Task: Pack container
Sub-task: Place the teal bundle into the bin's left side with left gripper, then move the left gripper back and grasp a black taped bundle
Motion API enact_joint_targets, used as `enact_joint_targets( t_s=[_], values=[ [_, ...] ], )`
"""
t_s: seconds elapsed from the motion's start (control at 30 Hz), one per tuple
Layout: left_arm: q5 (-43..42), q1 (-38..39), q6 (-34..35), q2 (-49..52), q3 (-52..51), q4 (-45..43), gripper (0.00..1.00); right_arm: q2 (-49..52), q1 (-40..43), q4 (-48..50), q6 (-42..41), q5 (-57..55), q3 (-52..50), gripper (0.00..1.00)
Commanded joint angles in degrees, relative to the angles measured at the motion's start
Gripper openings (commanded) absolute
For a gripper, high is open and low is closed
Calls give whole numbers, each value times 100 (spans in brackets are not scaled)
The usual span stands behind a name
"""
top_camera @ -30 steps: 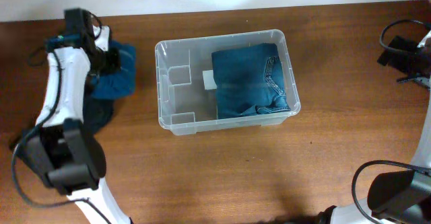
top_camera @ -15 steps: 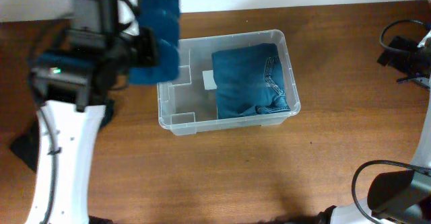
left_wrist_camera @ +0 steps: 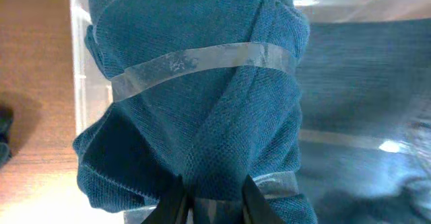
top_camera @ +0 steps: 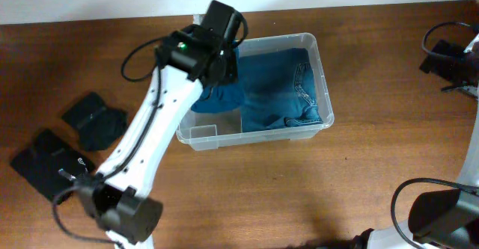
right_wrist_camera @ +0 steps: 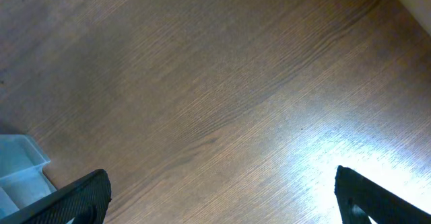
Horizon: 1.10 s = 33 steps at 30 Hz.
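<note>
- One garment in hand: clamps the left claw (left_wrist_camera: 214,198) on a bunched teal knit cloth (left_wrist_camera: 195,109), pinching a fold between both fingers and letting the rest hang free below
- Finds the container (top_camera: 202,135) near the middle of the counter (top_camera: 374,167), toward the far edge, upright and open-topped
- Hangs the cloth over the left half of the container, seemingly to fill the side not taken by the folded jeans (top_camera: 281,84) lying in the right half
- Holds the right claw (right_wrist_camera: 222,197) over bare wood well off to the right, fingers wide apart with nothing between, probably to leave the container free for the left arm (top_camera: 161,122)
- Leaves two dark garments (top_camera: 96,120) on the counter left of the container, likely waiting their turn
- Shows a clear plastic band across the cloth in the left wrist view, lying on the cloth itself and following its folds; cannot tell whether the cloth's lower end touches the container's floor
- Hides the left claw from overhead beneath its own wrist housing, and hides the container's left-hand floor beneath arm and cloth
- Cuts the right arm (top_camera: 449,58) off at the overhead view's edge, with only a corner of the container showing low left in the right wrist view
</note>
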<state>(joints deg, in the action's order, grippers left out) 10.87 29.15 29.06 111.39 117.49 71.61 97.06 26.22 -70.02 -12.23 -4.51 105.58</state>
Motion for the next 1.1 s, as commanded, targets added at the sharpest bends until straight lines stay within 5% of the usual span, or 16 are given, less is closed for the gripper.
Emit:
enact_joint_targets(
  t_s=[0.0,0.13,0.17,0.23,0.27,0.4,0.7,1.07],
  values=[
    [271,-90,155,330,31,4,1,7,11,15,-22,-48,35,98],
    [267,-146,138,649,31,96,1,7,11,15,-22,-48,35,98],
    [260,-153,68,704,31,127,8,7,11,15,-22,-48,35,99],
    [221,-153,-315,765,31,164,55,7,11,15,-22,-48,35,98],
    [219,-153,-404,763,33,166,69,7,11,15,-22,-48,35,98],
    [184,-157,-704,647,275,295,99,7,11,15,-22,-48,35,98],
    [247,-745,-1095,227,1683,1390,99,7,11,15,-22,-48,35,99],
    [7,-3359,-726,114,1241,2144,99,7,11,15,-22,-48,35,98]
  ],
)
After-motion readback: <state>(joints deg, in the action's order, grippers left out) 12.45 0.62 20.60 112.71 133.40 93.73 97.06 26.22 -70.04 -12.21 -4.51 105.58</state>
